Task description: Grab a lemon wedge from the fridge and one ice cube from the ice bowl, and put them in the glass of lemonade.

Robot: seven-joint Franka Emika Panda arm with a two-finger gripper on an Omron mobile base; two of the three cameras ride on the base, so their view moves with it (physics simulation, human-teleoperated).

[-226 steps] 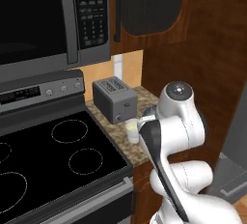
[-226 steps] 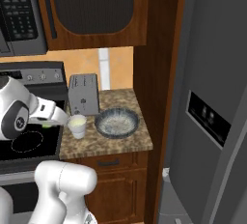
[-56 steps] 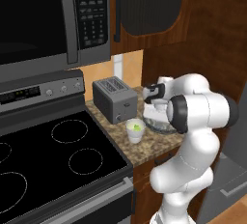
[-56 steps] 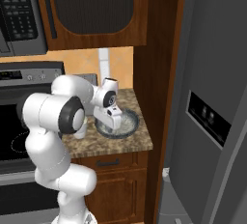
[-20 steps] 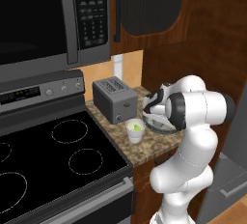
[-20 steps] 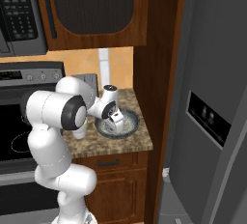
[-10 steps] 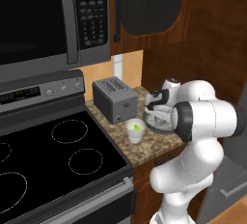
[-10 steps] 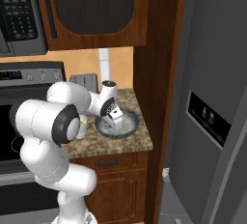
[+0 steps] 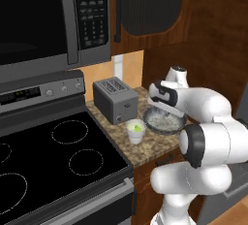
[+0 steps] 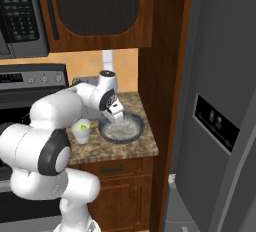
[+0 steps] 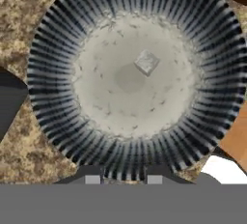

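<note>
Speckled brown granite counter [image 10: 127, 148] between a black glass cooktop [image 9: 53, 156] and a tall grey fridge [image 10: 220, 101], below a dark microwave [image 9: 43, 15] and a wooden wall cabinet [image 10: 95, 11]. One boxy grey two-slot toaster [image 9: 115, 99] stands at the back of the counter. One ice bowl [image 10: 121, 127], wide, shallow and round with a ribbed dark-and-pale wall, sits near the fridge side; the hand view shows a single small pale cube [image 11: 146, 63] on its speckled whitish floor, off centre. One glass of lemonade [image 9: 136, 131], a small whitish tumbler, stands just beside the bowl on the cooktop side, apart from it; a yellow-green lemon wedge [image 9: 138, 128] lies inside it. The gripper [image 10: 114, 118] hangs over the bowl with its jaws open, the two dark tips standing apart at the lower edge of the hand view; whether anything sits between them cannot be told. Compared with half a second earlier, the arm's white elbow has swung lower and nearer the cameras while the hand has stayed above the bowl; bowl, tumbler and toaster have not moved. Eleven seconds earlier the hand was beside the tumbler.
</note>
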